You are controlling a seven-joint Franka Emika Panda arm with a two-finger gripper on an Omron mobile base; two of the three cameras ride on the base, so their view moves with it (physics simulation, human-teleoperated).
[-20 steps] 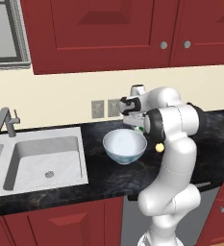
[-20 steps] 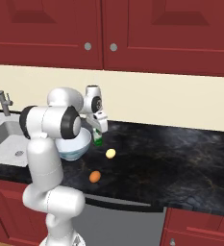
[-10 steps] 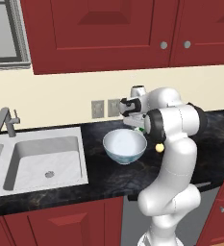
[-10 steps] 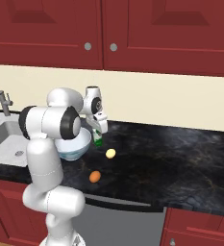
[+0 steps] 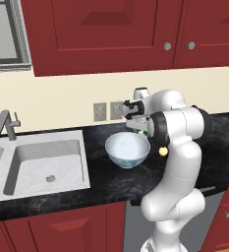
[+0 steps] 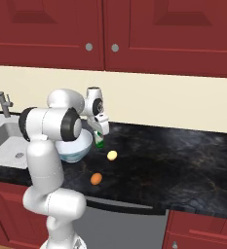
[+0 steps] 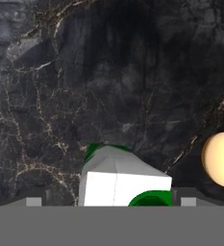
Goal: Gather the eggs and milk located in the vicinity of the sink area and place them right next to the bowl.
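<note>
My hand (image 7: 111, 199) stands open around the milk (image 7: 124, 180): light, stiff, best gripped on its flat sides; pale egg (image 7: 220, 159) at 3 o'clock.

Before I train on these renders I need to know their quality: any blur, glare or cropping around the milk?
Left base view: sharp, evenly lit, the bowl hides most of the milk. Right base view: crisp, soft shadows under the eggs, no glare on the counter. Hand view: the milk is partly hidden by the gripper body, slightly soft.
</note>
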